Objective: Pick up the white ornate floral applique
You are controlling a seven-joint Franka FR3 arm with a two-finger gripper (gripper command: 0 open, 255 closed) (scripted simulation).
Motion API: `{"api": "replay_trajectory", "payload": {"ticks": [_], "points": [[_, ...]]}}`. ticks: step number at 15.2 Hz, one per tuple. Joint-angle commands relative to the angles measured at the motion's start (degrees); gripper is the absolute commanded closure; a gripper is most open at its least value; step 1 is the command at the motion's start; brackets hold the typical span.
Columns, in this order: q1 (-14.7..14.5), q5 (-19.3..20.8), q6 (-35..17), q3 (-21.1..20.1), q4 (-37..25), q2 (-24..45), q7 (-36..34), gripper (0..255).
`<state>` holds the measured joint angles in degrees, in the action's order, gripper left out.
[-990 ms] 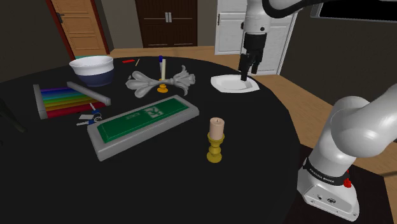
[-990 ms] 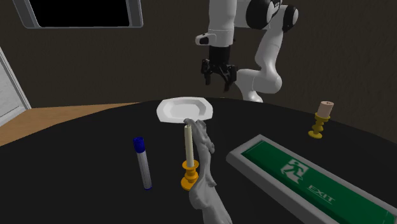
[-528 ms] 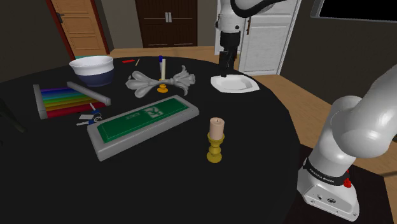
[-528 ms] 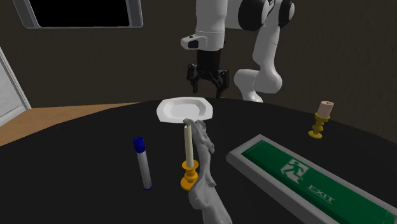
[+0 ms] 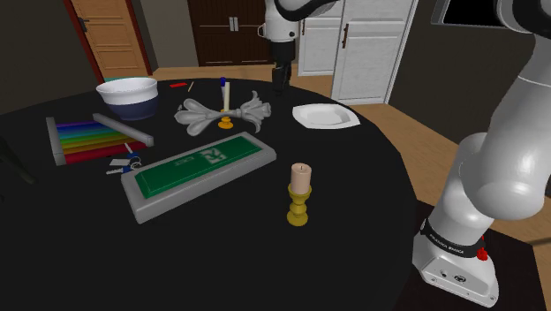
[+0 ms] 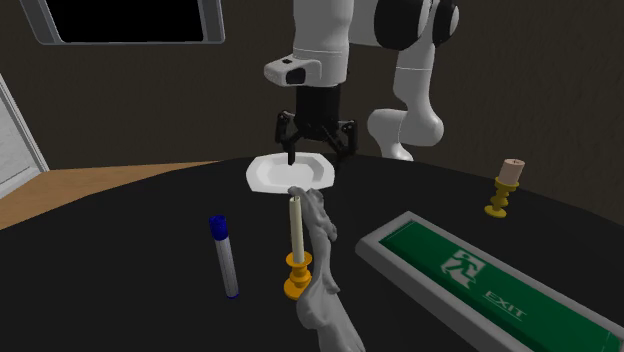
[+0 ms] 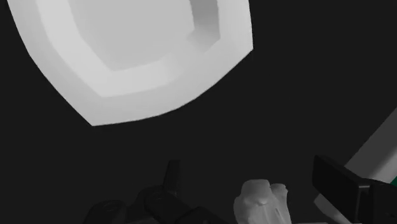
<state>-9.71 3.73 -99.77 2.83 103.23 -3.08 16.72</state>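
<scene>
Now, our gripper [image 6: 318, 148] hangs wide open, empty, near the applique [image 5: 200, 116]; descending, we could topple the candlestick [image 6: 296, 250] at its middle.

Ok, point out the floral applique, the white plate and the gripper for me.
floral applique [image 5: 198, 116], shoulder view, on its lobe toward that view's left.
white plate [image 5: 325, 116], shoulder view, on its bare middle.
gripper [image 6: 314, 153], second exterior view, midway between its open fingertips.
</scene>
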Motion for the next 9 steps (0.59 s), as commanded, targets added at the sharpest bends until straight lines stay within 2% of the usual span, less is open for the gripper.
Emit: {"api": "replay_trajectory", "payload": {"ticks": [1,9], "points": [[-0.74,-0.01,0.80,-0.66,-5.28,4.41,2.36,0],[-3.65,1.09,6.94,-3.76,-29.08,21.88,11.03,0]]}}
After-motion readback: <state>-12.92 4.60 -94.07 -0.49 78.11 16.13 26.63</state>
